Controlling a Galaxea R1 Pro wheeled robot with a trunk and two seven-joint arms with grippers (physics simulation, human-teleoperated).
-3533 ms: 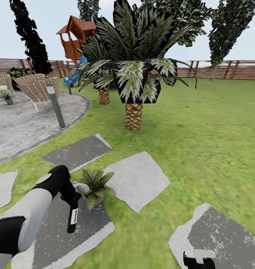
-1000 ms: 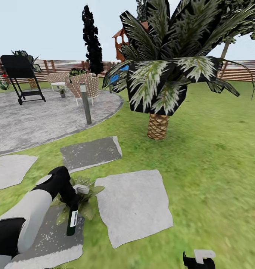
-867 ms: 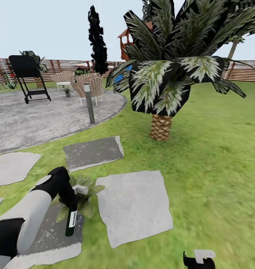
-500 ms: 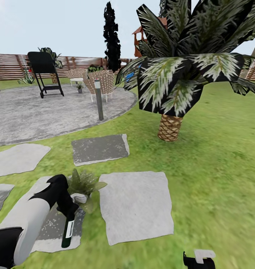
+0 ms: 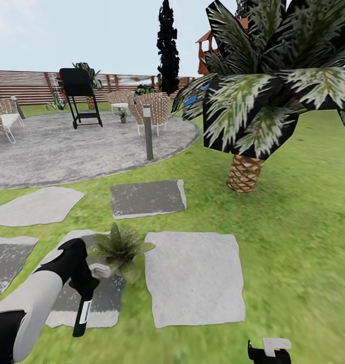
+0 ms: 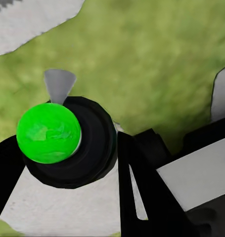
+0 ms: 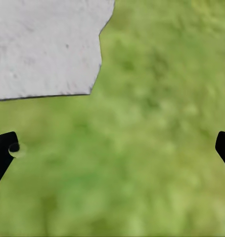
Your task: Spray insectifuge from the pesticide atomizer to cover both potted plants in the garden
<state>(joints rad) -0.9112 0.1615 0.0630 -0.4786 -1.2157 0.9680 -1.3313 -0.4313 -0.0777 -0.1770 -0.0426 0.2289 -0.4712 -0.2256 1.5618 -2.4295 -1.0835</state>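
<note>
The left gripper (image 5: 86,288), lower left, is clenched on the pesticide atomizer (image 5: 82,316); it seems light, rigid, best held at its neck.

The right gripper (image 7: 112,148) is released, its fingers wide apart over grass.

stepping stones (image 5: 195,275) on lawn (image 5: 293,227)

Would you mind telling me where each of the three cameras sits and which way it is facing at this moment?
Head view: on the robot's head, looking forward and down at the lawn, potted plant and palm tree; the left gripper holds the pesticide atomizer.
Left wrist view: by the left gripper, facing grass and stone past the atomizer's green-dotted head.
Right wrist view: by the right gripper, facing grass and a stepping stone.
Shared: the atomizer, in head and left wrist views.
</note>
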